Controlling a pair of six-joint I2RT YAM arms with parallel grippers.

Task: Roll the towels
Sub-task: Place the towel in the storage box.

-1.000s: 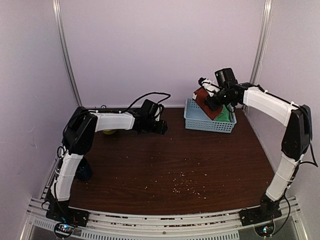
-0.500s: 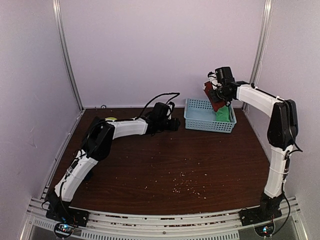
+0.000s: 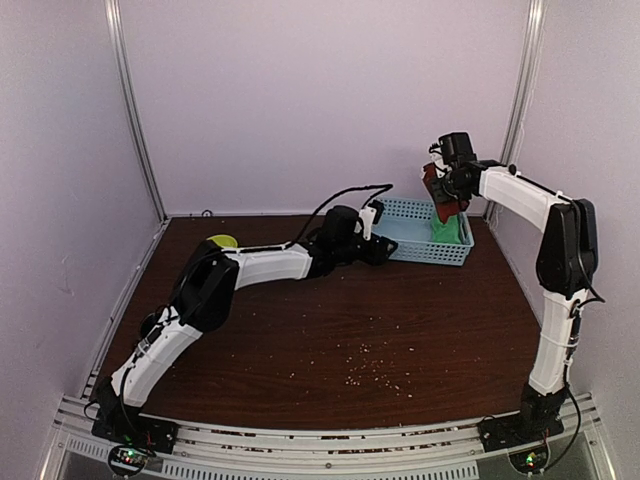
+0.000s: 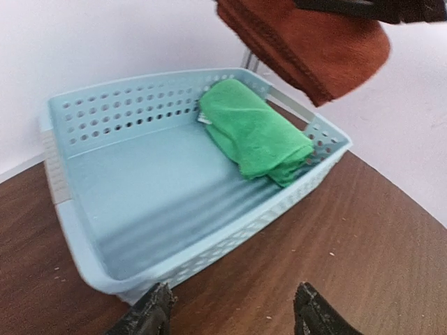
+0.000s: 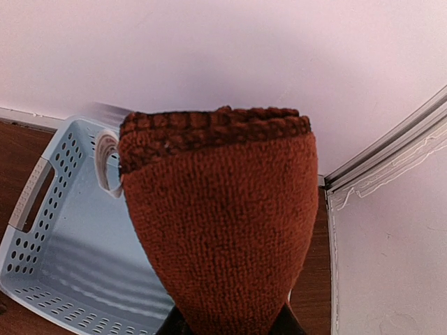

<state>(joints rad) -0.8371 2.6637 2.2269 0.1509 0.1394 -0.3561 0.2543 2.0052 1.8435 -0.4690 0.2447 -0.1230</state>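
Observation:
The rust towel (image 5: 223,230) is folded and pinched in my right gripper (image 5: 230,328), held in the air above the right end of the light-blue basket (image 3: 415,250); it also shows in the top view (image 3: 437,190) and in the left wrist view (image 4: 314,42). The green towel (image 4: 255,132) lies rolled inside the basket at its right end, also in the top view (image 3: 450,230). My left gripper (image 4: 230,310) is open and empty, low over the table just in front of the basket's near wall (image 4: 209,251); in the top view (image 3: 385,250) it is at the basket's left front corner.
The basket stands at the back right of the brown table (image 3: 330,330), close to the back wall and a metal rail (image 5: 384,160). A yellow-green object (image 3: 221,241) lies at the back left. Small crumbs (image 3: 365,365) dot the table's middle.
My left arm has stretched right, from the table's back left to the basket's front. My right gripper has carried the rust towel to the right, over the basket's right end.

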